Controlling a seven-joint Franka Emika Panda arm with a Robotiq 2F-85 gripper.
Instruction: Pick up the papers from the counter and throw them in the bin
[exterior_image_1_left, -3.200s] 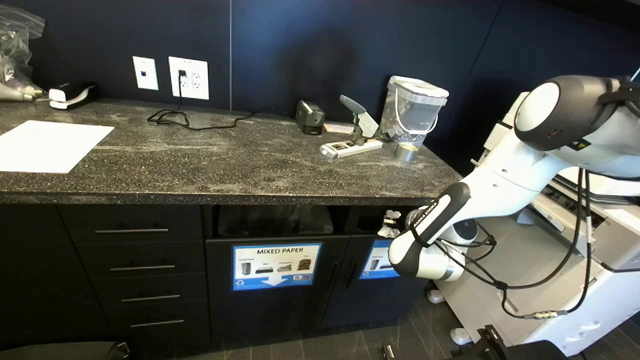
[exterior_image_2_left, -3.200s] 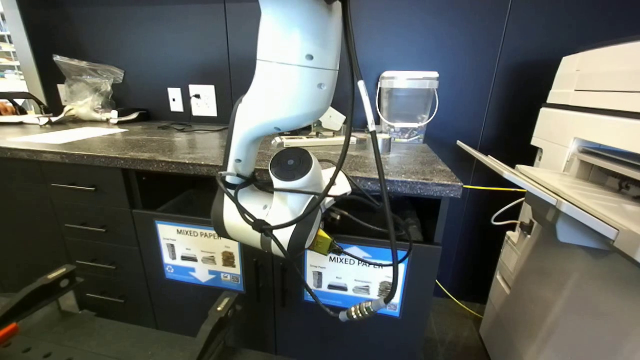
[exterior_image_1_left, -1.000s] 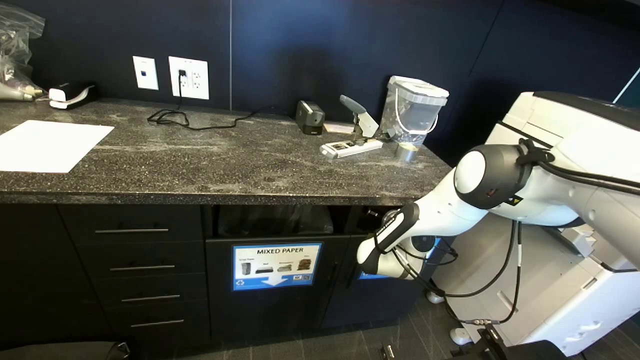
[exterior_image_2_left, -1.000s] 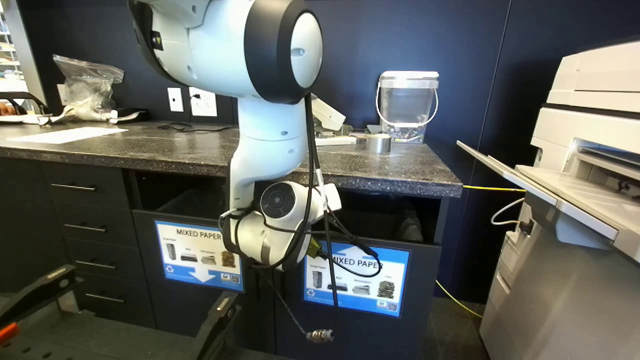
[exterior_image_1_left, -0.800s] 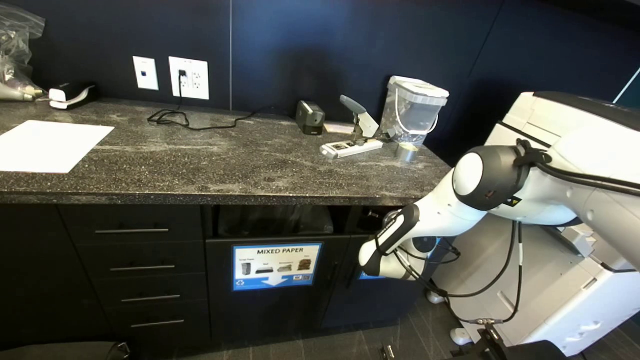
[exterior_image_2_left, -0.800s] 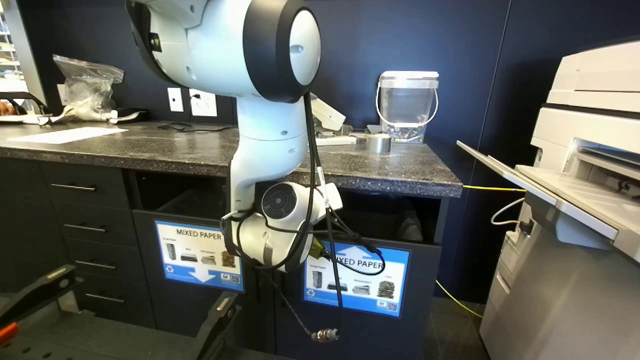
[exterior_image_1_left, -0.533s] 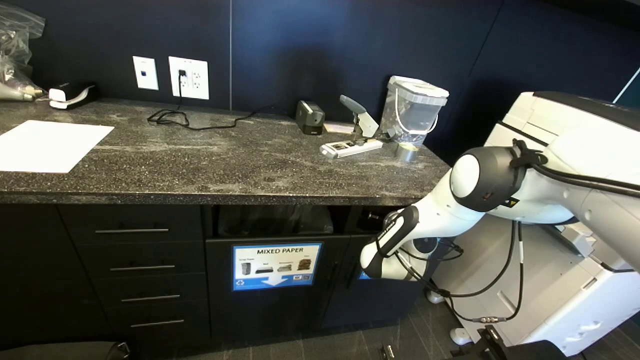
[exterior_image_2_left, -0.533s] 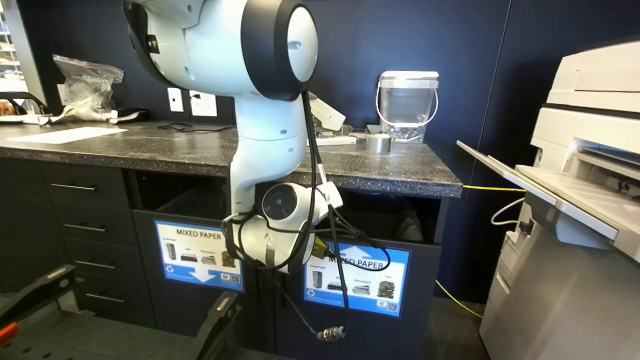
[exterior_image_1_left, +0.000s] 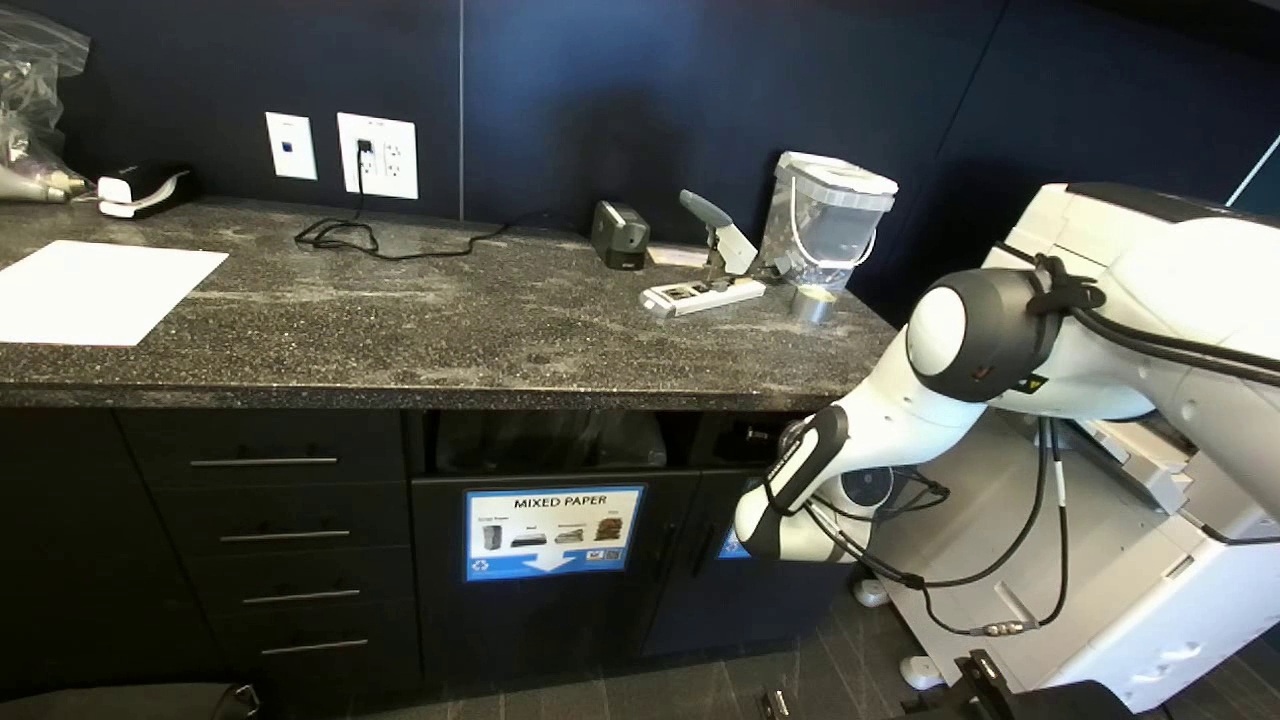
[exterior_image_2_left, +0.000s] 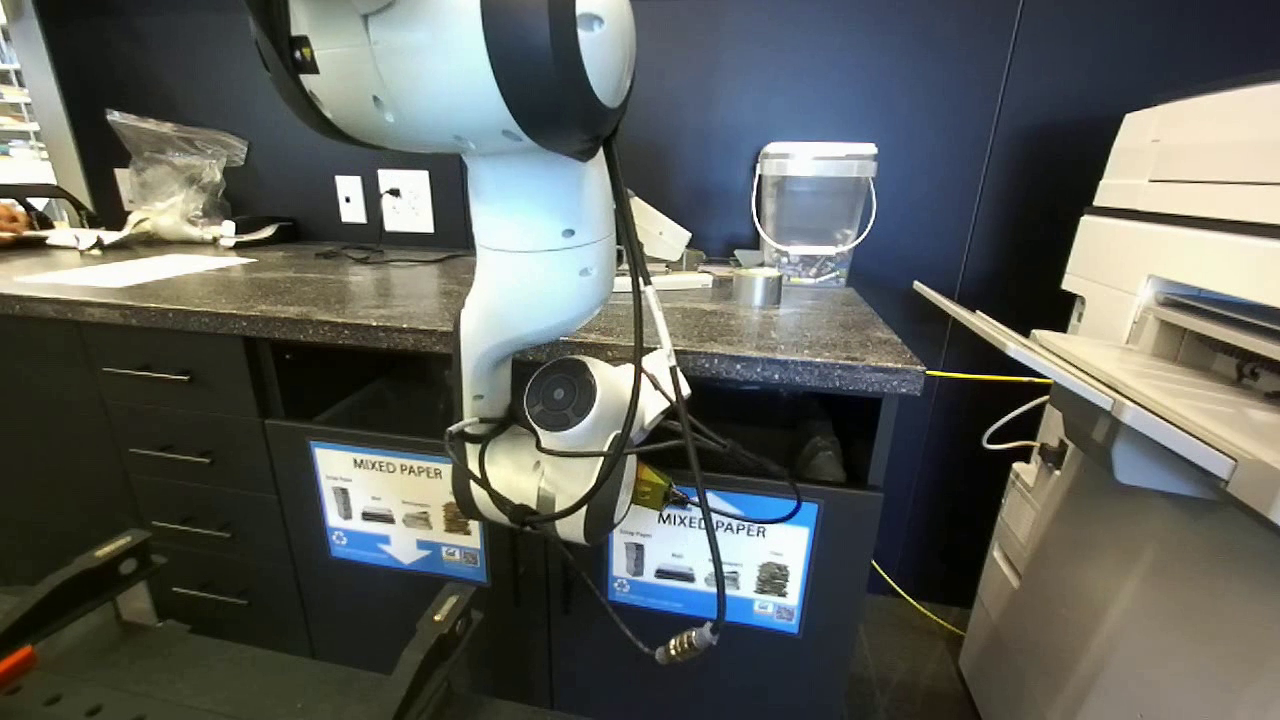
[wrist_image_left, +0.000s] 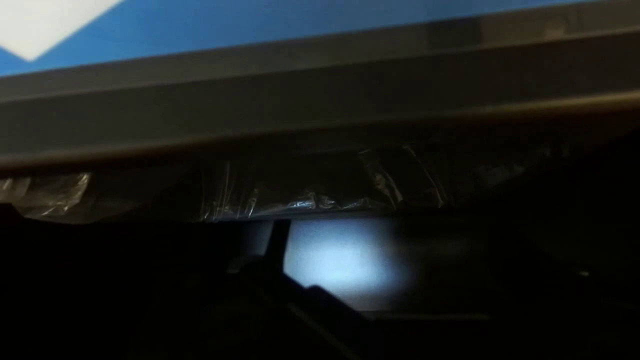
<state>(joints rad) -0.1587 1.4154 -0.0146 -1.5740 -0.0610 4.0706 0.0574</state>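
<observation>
The papers do not show in any view; they are hidden or out of view. Dark speckled counter (exterior_image_1_left: 480, 330) runs over black cabinets. My wrist hangs in front of the right cabinet opening (exterior_image_2_left: 760, 430), under the counter's edge. In the wrist view my gripper (wrist_image_left: 390, 235) is mostly lost in darkness. One of its fingers (wrist_image_left: 277, 245) shows as a black outline, just left of the middle, with nothing against it; the opposite one cannot be made out. The bin's crinkled clear liner (wrist_image_left: 320, 202) hangs just beyond, under a blue sign (wrist_image_left: 250, 20).
A flat white sheet (exterior_image_1_left: 100, 295) lies on the counter's left. Toward the right stand a pencil sharpener (exterior_image_1_left: 622, 237), a stapler (exterior_image_1_left: 705, 295), a tape roll (exterior_image_1_left: 813, 303) and a clear bucket (exterior_image_1_left: 825, 220). A printer (exterior_image_2_left: 1150, 420) flanks the counter. Cables (exterior_image_2_left: 690, 450) loop around my wrist.
About three seconds ago a white crumpled wad showed at the right opening beside my gripper; it no longer shows. My elbow has come down since. Lately the wrist has shifted slightly right.
</observation>
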